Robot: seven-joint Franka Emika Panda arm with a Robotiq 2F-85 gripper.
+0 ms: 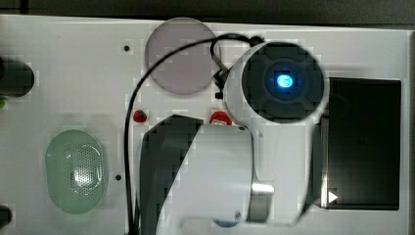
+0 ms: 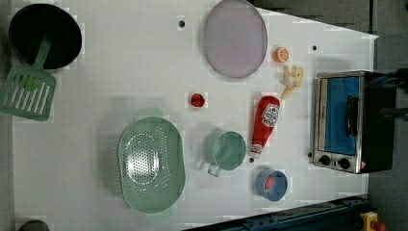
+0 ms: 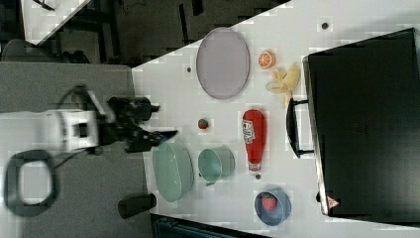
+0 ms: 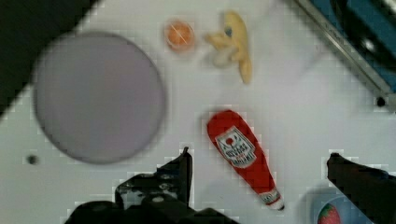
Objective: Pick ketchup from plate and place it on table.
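Observation:
The ketchup is a slim red bottle with a white label. It lies flat on the white table, off the plate, with its cap pointing away from it. The pale mauve plate has nothing on it. In the wrist view the ketchup lies between and below my open gripper, beside the plate. In the right view the gripper hangs well above the table, holding nothing. In the top view the arm hides most of the ketchup, near the plate.
A toaster oven stands beside the ketchup. Near it lie a banana, an orange half, a green cup and a blue dish with a strawberry. Farther off are a green perforated bowl, a small red fruit, a black pot and a spatula.

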